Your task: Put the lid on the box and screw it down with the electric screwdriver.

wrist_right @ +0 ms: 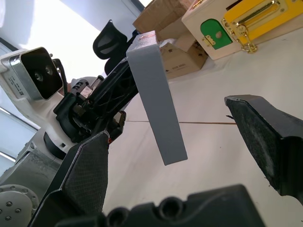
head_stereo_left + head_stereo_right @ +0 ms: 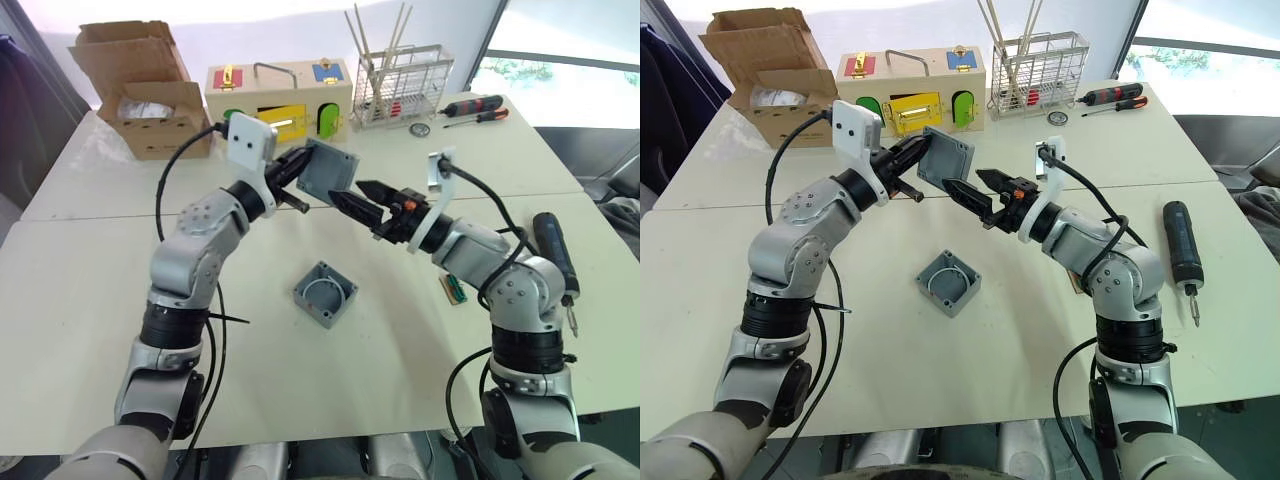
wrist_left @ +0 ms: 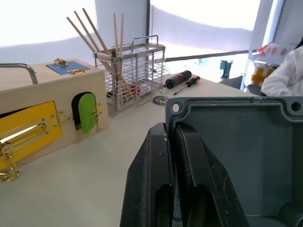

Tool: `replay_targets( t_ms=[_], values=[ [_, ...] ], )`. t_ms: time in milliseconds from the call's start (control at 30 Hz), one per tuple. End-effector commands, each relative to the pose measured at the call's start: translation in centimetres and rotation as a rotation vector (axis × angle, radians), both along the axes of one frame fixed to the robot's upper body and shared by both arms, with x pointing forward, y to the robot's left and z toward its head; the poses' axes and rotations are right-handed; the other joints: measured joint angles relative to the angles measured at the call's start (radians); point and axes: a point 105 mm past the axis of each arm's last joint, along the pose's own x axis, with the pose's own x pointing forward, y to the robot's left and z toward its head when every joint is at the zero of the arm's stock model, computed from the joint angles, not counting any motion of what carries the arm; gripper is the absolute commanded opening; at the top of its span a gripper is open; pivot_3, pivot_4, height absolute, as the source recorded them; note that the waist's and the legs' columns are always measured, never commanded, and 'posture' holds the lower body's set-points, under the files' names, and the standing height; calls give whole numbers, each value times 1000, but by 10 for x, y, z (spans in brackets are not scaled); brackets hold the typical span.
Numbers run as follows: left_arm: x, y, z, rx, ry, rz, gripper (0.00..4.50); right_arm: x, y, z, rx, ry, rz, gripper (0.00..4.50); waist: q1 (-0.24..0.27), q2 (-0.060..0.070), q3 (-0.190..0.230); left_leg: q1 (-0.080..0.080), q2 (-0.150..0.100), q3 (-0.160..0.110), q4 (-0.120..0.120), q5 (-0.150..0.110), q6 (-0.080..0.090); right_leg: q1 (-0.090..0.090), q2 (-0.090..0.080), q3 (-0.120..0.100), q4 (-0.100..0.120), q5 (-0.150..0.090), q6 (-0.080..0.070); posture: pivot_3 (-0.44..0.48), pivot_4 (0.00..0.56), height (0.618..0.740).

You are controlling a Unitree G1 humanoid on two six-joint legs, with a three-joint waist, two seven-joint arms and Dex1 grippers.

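Nearest on the white counter (image 2: 90, 300) sits the small square grey plastic box (image 2: 325, 293), open and upright. Right of it, well apart, lies the thick black electric screwdriver (image 2: 554, 257). Farther back and raised, the left tool (image 2: 297, 170) is clamped on one edge of the flat square grey plastic lid (image 2: 327, 170); the right tool (image 2: 352, 197) stands apart just beside it. Stiff, light and smooth, the lid looks best gripped by one edge.
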Motion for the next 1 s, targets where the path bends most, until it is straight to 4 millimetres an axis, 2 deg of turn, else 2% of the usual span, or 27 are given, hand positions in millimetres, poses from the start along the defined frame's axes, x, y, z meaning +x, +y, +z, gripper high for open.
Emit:
replay_targets(
  t_ms=[33, 133, 267, 433, 667, 700, 733, 800, 900, 1000],
  values=[
    [-8, -3, 18, -13, -70, -19, 59, -1, -3, 13, 37, -56, -11, 4500, 0, 0, 0, 0, 0, 0, 0, 0, 0, 0, 0, 0, 0, 0, 0, 0, 150, 739],
    [-9, -2, 15, -12, -65, -16, 0, -1, -2, 16, 64, -68, -16, 3719, 0, 0, 0, 0, 0, 0, 0, 0, 0, 0, 0, 0, 0, 0, 0, 0, 150, 739],
    [-8, 0, 14, -13, -60, -10, 0, -2, -2, 17, 83, -68, -12, 2436, 1, 0, 0, 0, 0, 0, 0, 0, 0, 0, 0, 0, 0, 0, 0, 0, 150, 739],
    [-7, 2, 14, -16, -58, -7, 0, -6, -1, 15, 94, -61, -1, 138, 0, 0, 0, 0, 0, 0, 0, 0, 0, 0, 0, 0, 0, 0, 0, 0, 150, 739],
    [-10, 0, 10, -17, -32, -37, 0, -6, -2, 14, 90, -63, -7, 99, 0, 0, 0, 0, 0, 0, 0, 0, 0, 0, 0, 0, 0, 0, 0, 0, 150, 739],
    [-11, 0, 10, -29, -23, -50, 688, -6, -2, 15, 80, -80, -12, 99, 0, 0, 0, 0, 0, 0, 0, 0, 0, 0, 0, 0, 0, 0, 0, 0, 150, 739],
    [-12, 2, 11, -46, -19, -55, 1012, -6, -2, 16, 70, -98, -19, 99, 0, 0, 0, 0, 0, 0, 0, 0, 0, 0, 0, 0, 0, 0, 0, 0, 150, 739],
    [-13, 5, 13, -65, -17, -58, 2062, -6, -3, 17, 60, -116, -28, 99, -1, 0, 0, 0, 0, 0, 0, 0, 0, 0, 0, 0, 0, 0, 0, 0, 150, 739],
    [-20, 33, 26, -198, 24, -75, 3524, -7, -9, 26, -37, -276, -112, 99, -1, 0, 0, 0, 0, 0, 0, 0, 0, 0, 0, 0, 0, 0, 0, 0, 150, 739],
    [-32, 58, 32, -338, 113, -146, 3524, -14, -14, 25, -228, -503, -218, 99, -3, 0, 0, 0, 0, 0, -1, 0, 0, -2, 0, 0, 1, 0, 0, 0, 150, 739]
  ],
)
